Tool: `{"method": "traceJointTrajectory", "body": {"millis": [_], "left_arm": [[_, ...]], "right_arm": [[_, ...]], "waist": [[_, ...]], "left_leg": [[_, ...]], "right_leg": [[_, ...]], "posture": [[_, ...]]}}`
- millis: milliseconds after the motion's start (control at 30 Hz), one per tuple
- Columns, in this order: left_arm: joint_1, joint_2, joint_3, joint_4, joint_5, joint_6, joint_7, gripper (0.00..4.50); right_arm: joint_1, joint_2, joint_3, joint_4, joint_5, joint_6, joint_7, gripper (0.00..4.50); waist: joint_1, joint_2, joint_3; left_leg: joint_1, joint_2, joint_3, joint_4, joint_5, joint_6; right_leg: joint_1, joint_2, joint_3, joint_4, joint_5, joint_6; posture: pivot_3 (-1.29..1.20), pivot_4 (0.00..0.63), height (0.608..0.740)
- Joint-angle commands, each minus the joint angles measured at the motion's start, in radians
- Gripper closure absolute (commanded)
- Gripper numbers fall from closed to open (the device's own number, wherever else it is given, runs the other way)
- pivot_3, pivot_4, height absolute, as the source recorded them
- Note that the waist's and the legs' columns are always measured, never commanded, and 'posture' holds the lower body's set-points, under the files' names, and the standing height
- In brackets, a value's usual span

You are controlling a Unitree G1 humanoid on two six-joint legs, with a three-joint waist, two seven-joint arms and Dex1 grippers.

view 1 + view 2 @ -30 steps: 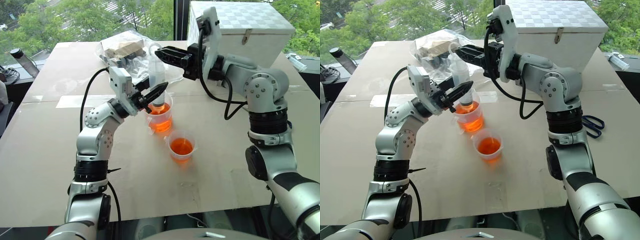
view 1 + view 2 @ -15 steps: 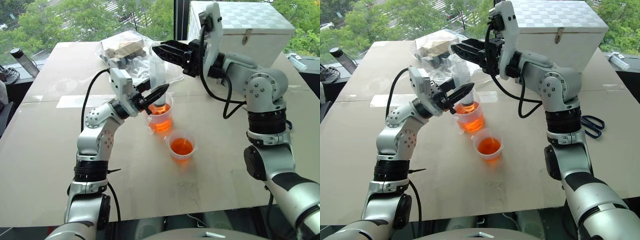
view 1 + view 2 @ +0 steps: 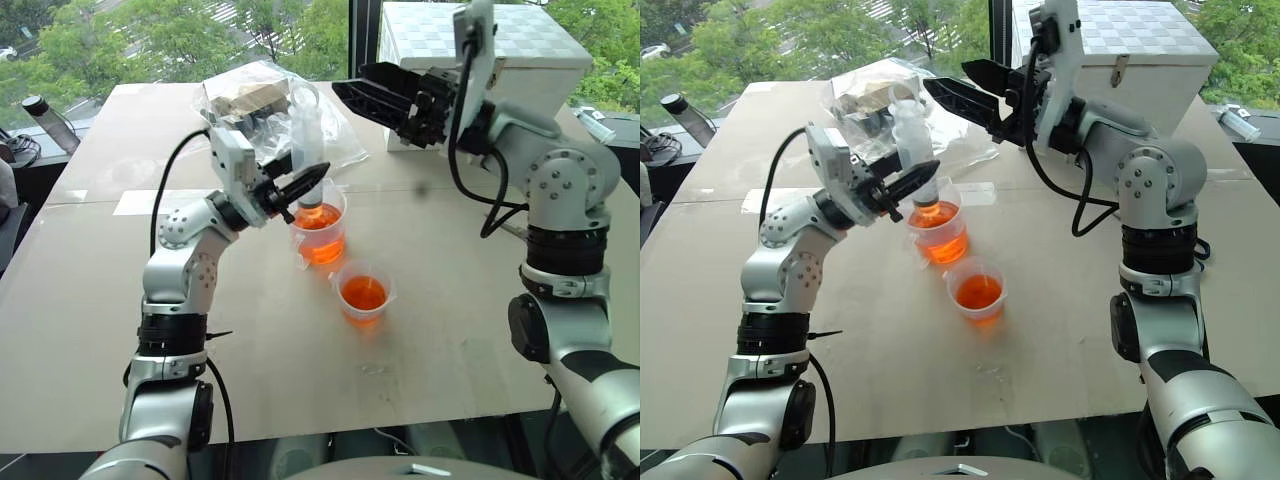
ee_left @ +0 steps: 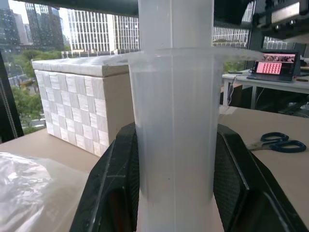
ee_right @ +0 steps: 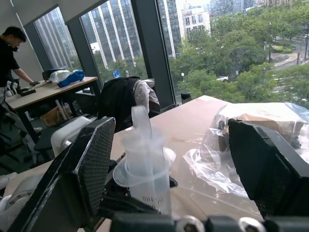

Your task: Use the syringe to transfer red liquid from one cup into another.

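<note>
— Syringe [image 3: 309, 150] upright in the left gripper [image 3: 297, 189], fingers clamped on its barrel, tip in the taller cup [image 3: 321, 235] of red liquid [image 3: 321, 245].
— And the right gripper [image 3: 962, 92]?
— Jaws spread wide, empty, beside the plunger. The smaller cup [image 3: 363, 293] sits just beside.

Left gripper [image 3: 305, 186] jaws clamped; right gripper [image 3: 352, 90] jaws spread wide.

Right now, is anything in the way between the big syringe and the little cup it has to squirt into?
Nothing visible. The large clear plastic syringe stands tip-down in the taller clear beaker cup. The shorter clear beaker cup sits right beside it, nearer the robot, with bare table around it.
</note>
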Motion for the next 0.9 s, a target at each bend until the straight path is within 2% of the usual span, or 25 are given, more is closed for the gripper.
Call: {"method": "traceJointTrajectory", "body": {"millis": [33,133,333,500,633,800,900], "left_arm": [[-0.041,0.014,0.023,-0.068,-0.054,0.051,0.014,3.11],[-0.055,0.023,0.024,-0.093,-0.098,0.127,0.023,3.11],[-0.081,0.027,0.021,-0.087,-0.100,0.141,0.026,3.11],[-0.116,0.021,0.016,-0.125,-0.134,0.165,0.022,3.11],[-0.132,0.013,0.004,-0.210,-0.231,0.252,0.017,3.11],[-0.093,-0.005,-0.031,-0.325,-0.376,0.369,-0.001,3.11],[-0.057,0.001,-0.056,-0.362,-0.406,0.403,-0.019,3.11]], "right_arm": [[0.032,-0.034,-0.037,-0.097,0.069,0.015,0.042,0.53],[0.104,-0.091,-0.029,-0.139,0.089,0.031,0.083,0.53],[0.249,-0.182,0.023,-0.129,-0.044,-0.088,0.113,0.53],[0.309,-0.201,-0.027,-0.142,-0.041,-0.102,0.100,0.53],[0.329,-0.228,-0.078,-0.166,-0.005,-0.091,0.100,0.53],[0.332,-0.298,-0.154,-0.136,0.025,-0.094,0.130,0.53],[0.333,-0.326,-0.170,-0.124,0.026,-0.100,0.140,0.53]], "waist": [[-0.001,0.000,0.000],[-0.001,0.000,0.000],[0.000,0.000,0.000],[-0.002,0.000,0.000],[0.002,0.000,0.000],[0.004,0.000,0.000],[-0.001,0.000,0.000]], "left_leg": [[0.000,0.000,0.000,0.000,0.000,0.000],[0.000,0.000,0.000,-0.001,0.000,0.000],[0.000,0.000,0.000,-0.001,0.000,0.000],[0.000,0.000,0.000,-0.001,0.000,0.000],[0.000,0.000,0.000,-0.001,0.000,0.000],[0.000,0.000,0.000,-0.001,0.000,0.000],[0.001,0.000,0.000,-0.001,0.000,0.000]], "right_leg": [[0.000,0.000,0.000,0.000,0.000,0.000],[0.000,0.000,0.000,0.000,0.000,0.000],[0.000,0.000,0.000,-0.001,0.000,0.000],[0.000,0.000,0.001,0.000,0.000,0.000],[0.000,0.000,0.001,-0.001,0.000,0.000],[0.001,0.000,0.001,-0.001,0.000,0.000],[0.001,0.000,0.001,-0.001,0.000,0.000]], "posture": [[0.00,0.150,0.740],[0.00,0.150,0.740],[0.00,0.150,0.740],[0.00,0.150,0.740],[0.00,0.150,0.740],[0.00,0.150,0.740],[0.00,0.150,0.740]]}}
